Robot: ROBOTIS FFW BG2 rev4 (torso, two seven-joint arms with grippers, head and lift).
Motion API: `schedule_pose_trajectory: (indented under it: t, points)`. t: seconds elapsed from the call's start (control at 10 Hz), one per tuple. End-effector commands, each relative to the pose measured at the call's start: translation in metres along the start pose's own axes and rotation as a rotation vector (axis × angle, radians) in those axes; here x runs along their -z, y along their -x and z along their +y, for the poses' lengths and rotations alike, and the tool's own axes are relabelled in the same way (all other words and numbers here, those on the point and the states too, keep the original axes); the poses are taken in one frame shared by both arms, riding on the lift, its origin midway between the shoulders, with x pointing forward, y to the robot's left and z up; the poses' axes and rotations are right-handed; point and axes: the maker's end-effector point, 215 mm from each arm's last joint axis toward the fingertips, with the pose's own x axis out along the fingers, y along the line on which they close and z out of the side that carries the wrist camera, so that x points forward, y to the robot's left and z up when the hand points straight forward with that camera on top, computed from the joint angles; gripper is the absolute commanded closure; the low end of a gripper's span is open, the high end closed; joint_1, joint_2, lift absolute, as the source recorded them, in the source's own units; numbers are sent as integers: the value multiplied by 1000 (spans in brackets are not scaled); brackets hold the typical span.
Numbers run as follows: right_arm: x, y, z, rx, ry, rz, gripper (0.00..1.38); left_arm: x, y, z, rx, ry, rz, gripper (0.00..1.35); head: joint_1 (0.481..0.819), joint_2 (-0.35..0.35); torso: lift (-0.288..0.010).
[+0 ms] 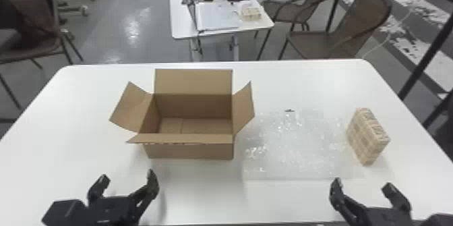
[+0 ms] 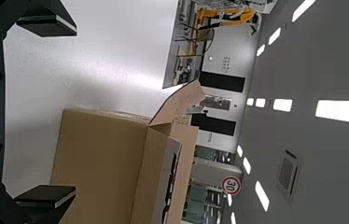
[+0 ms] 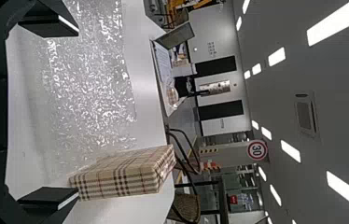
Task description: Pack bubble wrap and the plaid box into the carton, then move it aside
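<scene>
The left gripper (image 1: 126,183) is open and holds nothing, in front of the carton's near left corner; in its wrist view the left gripper (image 2: 60,112) has its fingers wide apart, with the carton (image 2: 102,163) beyond them. The right gripper (image 1: 364,186) stands open near the table's front, just short of the plaid box; the right gripper (image 3: 63,112) shows spread, empty fingers. The brown carton (image 1: 190,149) has its flaps spread and its inside looks empty. Clear bubble wrap (image 1: 293,144) lies flat right of it. The plaid box (image 1: 367,137) stands on edge at the wrap's right.
The white table (image 1: 84,100) extends on both sides of these things. A tiny dark piece (image 1: 289,110) lies at the wrap's far edge. Behind the table are chairs (image 1: 347,29) and a second table (image 1: 182,28) with items on it.
</scene>
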Motion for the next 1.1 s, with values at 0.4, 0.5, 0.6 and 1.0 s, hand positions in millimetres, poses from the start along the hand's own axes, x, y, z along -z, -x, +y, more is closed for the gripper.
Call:
schedule_pose_trajectory:
  t: [0.4, 0.5, 0.6, 1.0]
  points:
    - [-1, -2, 1, -3, -3, -3, 96, 2, -3, -3, 15, 13, 8, 108, 695, 29, -166]
    - [1, -3, 1, -6, -9, 2, 96, 3, -3, -4, 22, 14, 11, 108, 695, 29, -166]
    - [1, -4, 3, -14, -11, 4, 96, 2, -3, 4, 15, 7, 11, 108, 695, 29, -166]
    - [4, -5, 5, -27, -21, 8, 98, -50, -28, 82, -80, 39, -43, 183, 695, 113, -166]
